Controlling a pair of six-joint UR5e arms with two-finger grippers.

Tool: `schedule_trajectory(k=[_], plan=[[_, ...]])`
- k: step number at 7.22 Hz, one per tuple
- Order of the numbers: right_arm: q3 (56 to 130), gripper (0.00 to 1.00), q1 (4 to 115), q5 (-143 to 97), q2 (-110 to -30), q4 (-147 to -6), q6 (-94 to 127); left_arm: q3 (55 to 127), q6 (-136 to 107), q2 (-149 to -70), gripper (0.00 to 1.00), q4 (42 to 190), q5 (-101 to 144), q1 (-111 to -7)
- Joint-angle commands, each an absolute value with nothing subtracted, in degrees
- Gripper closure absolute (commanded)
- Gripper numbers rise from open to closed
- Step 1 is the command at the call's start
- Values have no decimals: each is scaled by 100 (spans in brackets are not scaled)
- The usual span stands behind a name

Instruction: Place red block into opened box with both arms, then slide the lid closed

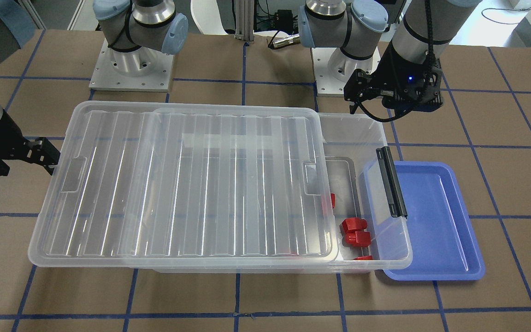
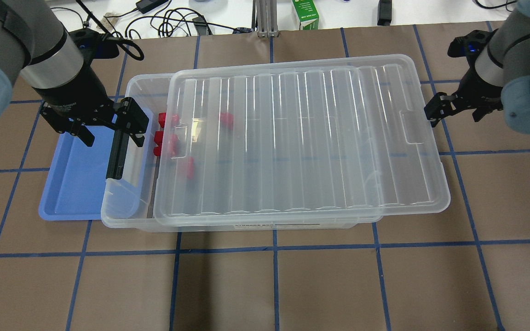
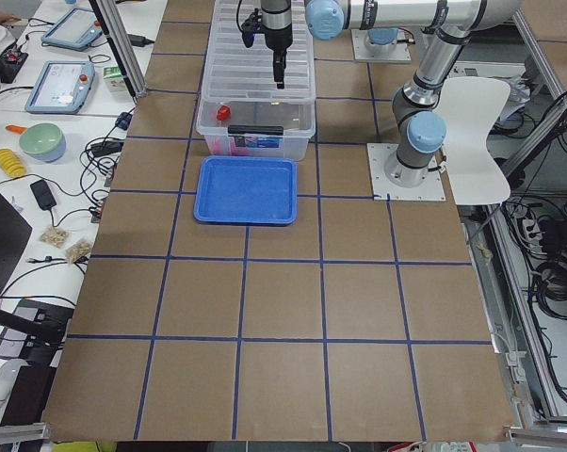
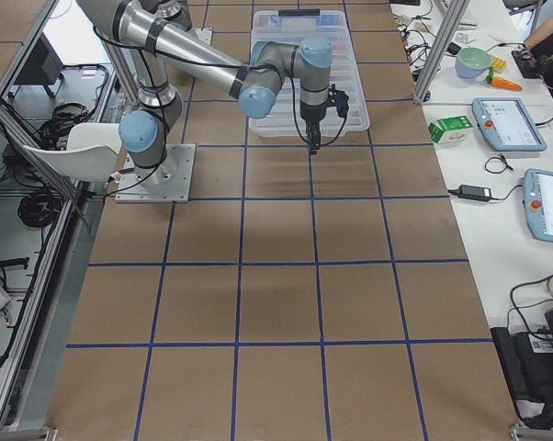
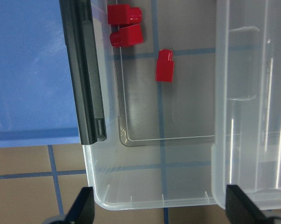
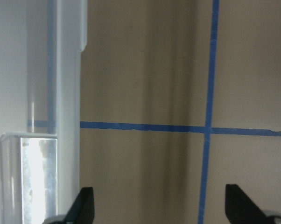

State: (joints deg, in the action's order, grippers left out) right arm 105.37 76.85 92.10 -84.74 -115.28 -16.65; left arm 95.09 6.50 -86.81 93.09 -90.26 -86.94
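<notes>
Table [image 2: 274, 285]: brown surface with a blue tape grid. Box [image 2: 127, 209]: clear bin, upright, long axis running across the table, with a black bar [image 2: 117, 154] on the short rim at the robot's left. Lid [image 2: 302, 138]: ribbed clear sheet lying flat on the box rim. It is offset toward the robot's right, so it overhangs that end and leaves a strip open at the black-bar end. Red blocks [image 5: 165, 66]: at least four, all on the box floor toward the left end. Two lie side by side near the black-bar wall and one lies a little apart from them in the open strip. The others show dimly through the lid. Blue tray [image 2: 69, 184]: shallow, on the table against the box's left end, with the box rim overlapping its edge. Left pincer [image 2: 111, 131]: released, fingers wide, grasping nothing. It hangs above the black-bar rim and the open strip. Right pincer [image 2: 456, 111]: released, fingers wide, grasping nothing. It moves well above bare table, just beside the lid's overhanging short edge, and contact with the lid cannot be told. Green carton [image 2: 305, 14]: beyond the table's far edge, among cables.
</notes>
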Motion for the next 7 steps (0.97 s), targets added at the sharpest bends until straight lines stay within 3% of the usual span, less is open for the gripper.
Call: schedule_trajectory(k=[1,5,7], plan=[[10512,0,8252,9237,-8455,-11593,-1046,9519,650,-8675,0,9299,-9026,-8692],[10503,0,8350,9220,-8455,-11584,-1037,9519,650,-8684,0,9299,-9035,-8701],[10110,0,8341,9272,-8507,-11401,-1090,9519,650,-8675,0,9308,-9035,-8692]])
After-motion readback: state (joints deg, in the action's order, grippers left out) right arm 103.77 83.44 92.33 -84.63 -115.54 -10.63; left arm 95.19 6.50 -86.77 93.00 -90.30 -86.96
